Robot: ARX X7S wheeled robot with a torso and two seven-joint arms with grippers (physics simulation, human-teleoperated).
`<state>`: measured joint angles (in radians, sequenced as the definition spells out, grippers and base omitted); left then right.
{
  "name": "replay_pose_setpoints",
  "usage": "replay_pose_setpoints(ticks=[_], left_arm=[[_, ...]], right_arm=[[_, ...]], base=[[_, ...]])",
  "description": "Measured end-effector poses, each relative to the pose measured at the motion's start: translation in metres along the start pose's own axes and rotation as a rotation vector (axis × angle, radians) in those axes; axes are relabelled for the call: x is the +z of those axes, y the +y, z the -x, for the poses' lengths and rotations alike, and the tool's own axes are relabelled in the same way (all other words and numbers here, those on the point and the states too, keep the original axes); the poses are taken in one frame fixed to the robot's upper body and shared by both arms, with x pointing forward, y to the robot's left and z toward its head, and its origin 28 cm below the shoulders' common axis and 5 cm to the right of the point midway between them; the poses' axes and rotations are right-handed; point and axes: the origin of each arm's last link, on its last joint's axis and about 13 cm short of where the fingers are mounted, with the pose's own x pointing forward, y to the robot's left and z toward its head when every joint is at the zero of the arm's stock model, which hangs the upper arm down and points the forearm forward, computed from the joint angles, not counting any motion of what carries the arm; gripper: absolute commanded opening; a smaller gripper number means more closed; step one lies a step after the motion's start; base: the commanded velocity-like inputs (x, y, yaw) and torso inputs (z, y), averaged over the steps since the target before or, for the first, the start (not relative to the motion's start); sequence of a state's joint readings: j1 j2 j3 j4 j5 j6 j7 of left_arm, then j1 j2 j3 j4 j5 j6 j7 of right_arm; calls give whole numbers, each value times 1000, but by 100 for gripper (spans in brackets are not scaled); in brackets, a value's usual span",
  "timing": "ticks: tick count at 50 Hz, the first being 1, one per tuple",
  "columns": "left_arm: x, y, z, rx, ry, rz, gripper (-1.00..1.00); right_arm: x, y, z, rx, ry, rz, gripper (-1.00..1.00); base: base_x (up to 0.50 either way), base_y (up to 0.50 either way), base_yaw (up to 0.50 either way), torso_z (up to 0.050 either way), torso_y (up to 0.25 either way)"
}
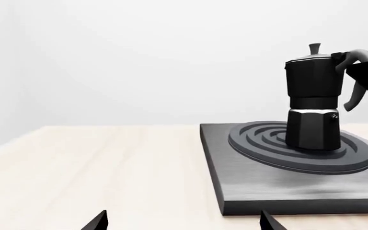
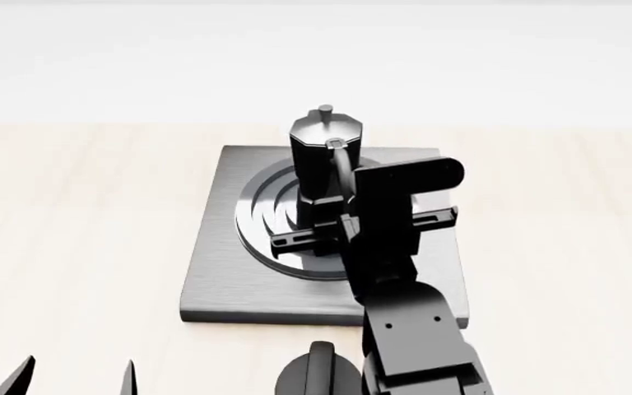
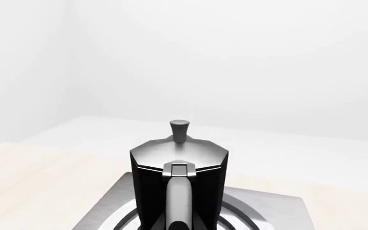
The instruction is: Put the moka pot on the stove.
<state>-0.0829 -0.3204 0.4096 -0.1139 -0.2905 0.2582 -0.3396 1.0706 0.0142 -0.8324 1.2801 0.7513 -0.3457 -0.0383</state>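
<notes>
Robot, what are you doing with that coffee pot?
The robot is putting the moka pot on the stove. The pot stands upright on the raised rings in the middle of the grey plate. The right gripper is at the pot's curved handle, though the pictures do not show whether it is clamped or open. The left gripper hangs low near the table's front edge, holding nothing, fingers apart.
</notes>
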Motion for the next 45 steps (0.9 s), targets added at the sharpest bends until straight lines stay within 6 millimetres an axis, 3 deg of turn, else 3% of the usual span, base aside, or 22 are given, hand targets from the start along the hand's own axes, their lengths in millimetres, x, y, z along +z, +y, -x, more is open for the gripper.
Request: replay_pose_setpoints(ticks=[11,12,33,45], left_arm=[[0,-1,1,-3,-1,-1,100],[0,-1,1,-3,-1,-2,100],[0,-1,0,-5,-1,-4,100],[0,-2,0,-6,-2,-5,100]], right_arm=[[-4,-1,2,-2,-7,-10,-100],[-4,-1,3,-3,-8,-11,100],[-30,-6,18,-14,72,-11,100],[-35,-7,21,2,67,4,100]], base=[[0,0,0,0,0],[11,0,0,0,0],[0,0,0,0,0],[0,0,0,0,0]])
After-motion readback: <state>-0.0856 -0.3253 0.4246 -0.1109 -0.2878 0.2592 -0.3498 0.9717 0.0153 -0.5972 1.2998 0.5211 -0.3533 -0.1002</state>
